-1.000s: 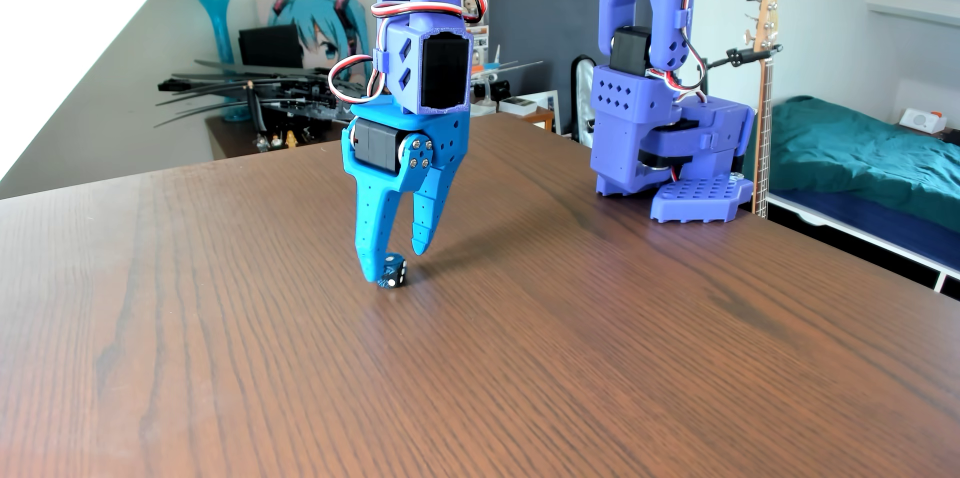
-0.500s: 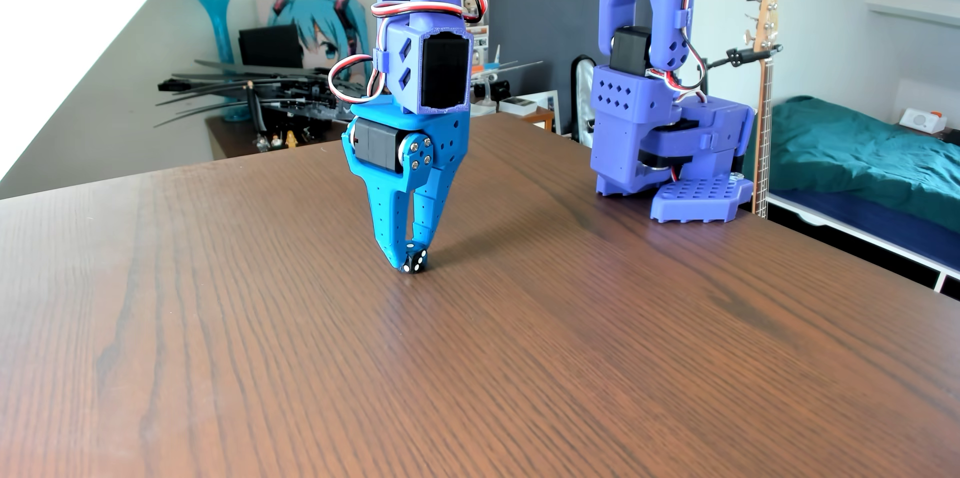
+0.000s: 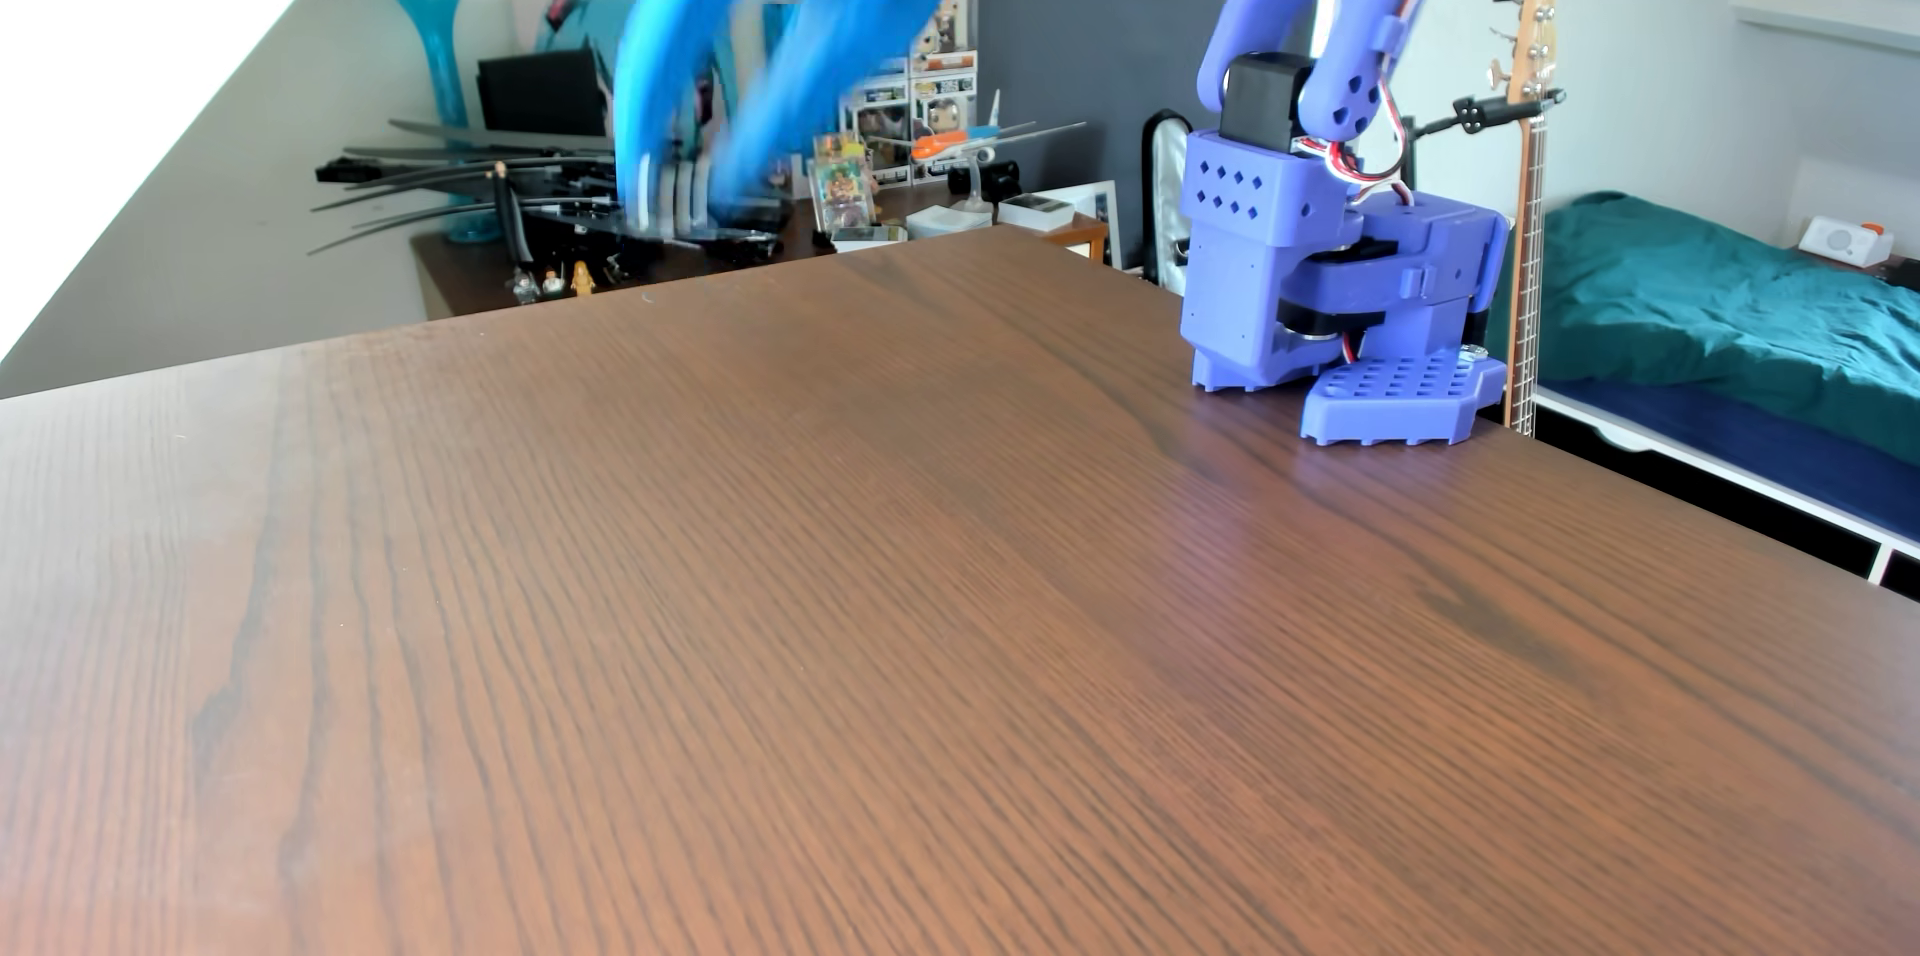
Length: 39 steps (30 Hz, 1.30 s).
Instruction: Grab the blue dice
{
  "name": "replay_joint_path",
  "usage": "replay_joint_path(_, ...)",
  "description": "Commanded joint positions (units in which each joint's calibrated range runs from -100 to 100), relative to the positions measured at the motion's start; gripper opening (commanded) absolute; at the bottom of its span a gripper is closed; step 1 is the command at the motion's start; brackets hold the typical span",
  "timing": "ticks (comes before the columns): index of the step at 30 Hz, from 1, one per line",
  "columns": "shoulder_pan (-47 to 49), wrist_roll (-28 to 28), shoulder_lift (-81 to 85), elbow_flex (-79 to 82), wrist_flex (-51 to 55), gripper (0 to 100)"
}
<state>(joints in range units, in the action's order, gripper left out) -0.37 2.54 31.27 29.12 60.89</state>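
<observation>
My bright blue gripper (image 3: pixel 681 188) is heavily motion-blurred at the upper left, in the air above the far edge of the brown wooden table (image 3: pixel 935 603). Its two fingers converge downward. Between their tips sits a small blue shape with smeared white streaks, which reads as the blue dice (image 3: pixel 673 193) held off the table. No dice lies on the tabletop. The blur hides the dice's faces and the exact contact.
The purple arm base (image 3: pixel 1340 291) stands at the table's far right edge. Behind the table a dark desk (image 3: pixel 468 271) holds figurines, boxes and a teal vase (image 3: pixel 436 42). A bass guitar (image 3: pixel 1527 188) and a bed (image 3: pixel 1714 312) are at the right.
</observation>
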Motion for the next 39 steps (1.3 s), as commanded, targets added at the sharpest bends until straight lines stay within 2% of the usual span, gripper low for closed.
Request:
replay_joint_path(1,0.94,-0.43,32.98,6.06,3.03,2)
replay_joint_path(6,0.86,-0.01,58.60,18.08,5.59,2)
replay_joint_path(9,0.45,1.09,68.56,24.05,6.11,2)
replay_joint_path(15,-1.43,-0.75,67.64,31.01,4.91,2)
replay_joint_path(26,-2.01,-2.59,63.29,34.36,-6.21,1)
replay_joint_path(35,-0.21,-2.22,65.97,35.26,-3.30,2)
replay_joint_path(39,1.92,-0.91,65.88,35.80,-1.16,6)
